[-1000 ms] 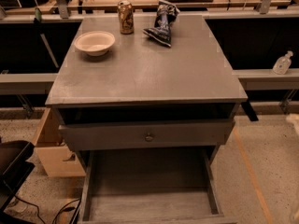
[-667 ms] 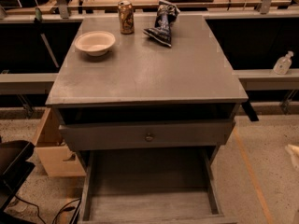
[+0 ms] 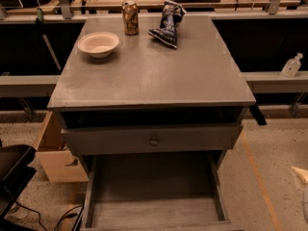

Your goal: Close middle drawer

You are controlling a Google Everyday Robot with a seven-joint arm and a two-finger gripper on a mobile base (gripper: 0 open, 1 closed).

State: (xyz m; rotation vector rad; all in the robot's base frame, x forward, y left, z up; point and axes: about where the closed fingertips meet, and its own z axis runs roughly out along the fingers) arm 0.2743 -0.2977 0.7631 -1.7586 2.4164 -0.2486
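middle drawer (image 3: pixel 154 207): stands far out beneath the top drawer (image 3: pixel 192 139), inside bare, front past the lower edge; i judge it wants a push inward.
gripper (image 3: pixel 301 173): pale sliver low at the right edge, well apart; jaws open or closed, cannot tell.
bench (image 3: pixel 154 76): bowl (image 3: pixel 98 43), can (image 3: pixel 129 17), bag (image 3: pixel 167 23) at the back.
speckled floor (image 3: pixel 269 177), cardboard box (image 3: pixel 54 153) on the left.

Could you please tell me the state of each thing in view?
Grey wooden middle drawer: pulled far out, nothing visible inside.
Taller grey top drawer: slightly open.
Tan drink can: upright.
White round bowl: upright.
Dark crumpled snack bag: lying down.
Gripper: pale sliver low at the right edge.
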